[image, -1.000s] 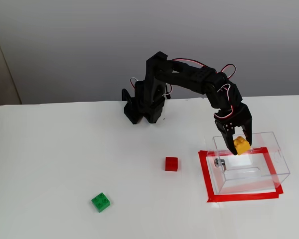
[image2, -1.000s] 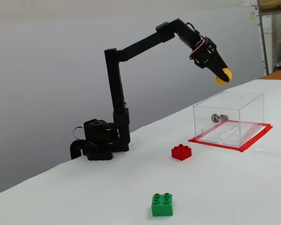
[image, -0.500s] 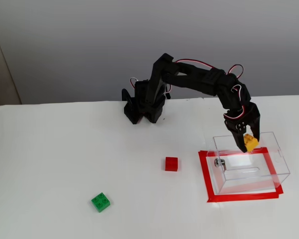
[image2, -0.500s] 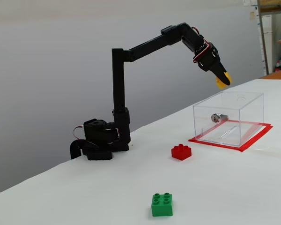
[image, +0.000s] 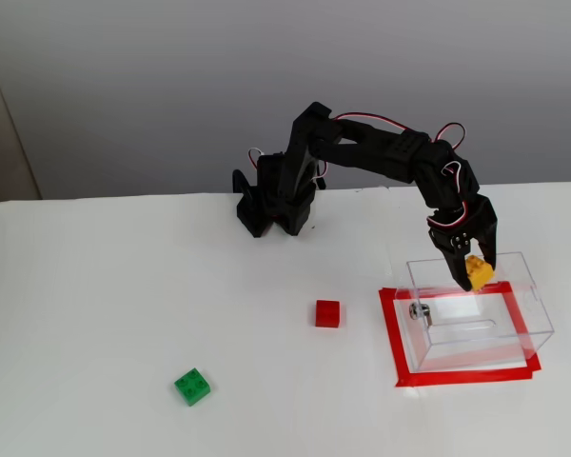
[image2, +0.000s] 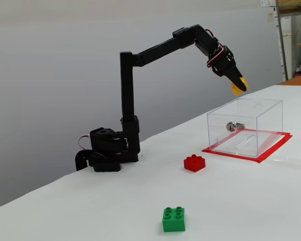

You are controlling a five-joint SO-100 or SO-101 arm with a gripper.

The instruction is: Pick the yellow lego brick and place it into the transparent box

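Since one second earlier the arm has extended outward, carrying the gripper (image: 470, 269) a little to the right along the far part of the transparent box (image: 528, 303); over the last half second almost nothing has changed. The jaws are closed on the yellow lego brick (image: 477, 272), which sits tilted between the fingertips and protrudes below them.

In the side fixed view the gripper (image2: 237, 85) hangs clear above the open top of the transparent box (image2: 261, 130), with the brick (image2: 238, 87) not yet inside. The box lies directly below and slightly toward the camera from the gripper, inside a red tape outline (image: 394, 333). A small metal knob (image: 419, 311) on the box wall lies below and to the left of the gripper in the higher fixed view. A red brick (image: 327, 313) and a green brick (image: 192, 386) lie well apart from the gripper, to its left on the table.

Risk assessment: the brick appears to be over the box's opening, inside the far rim. A release from this position should drop it into the box. The tilted grasp may also cause an uneven fall.
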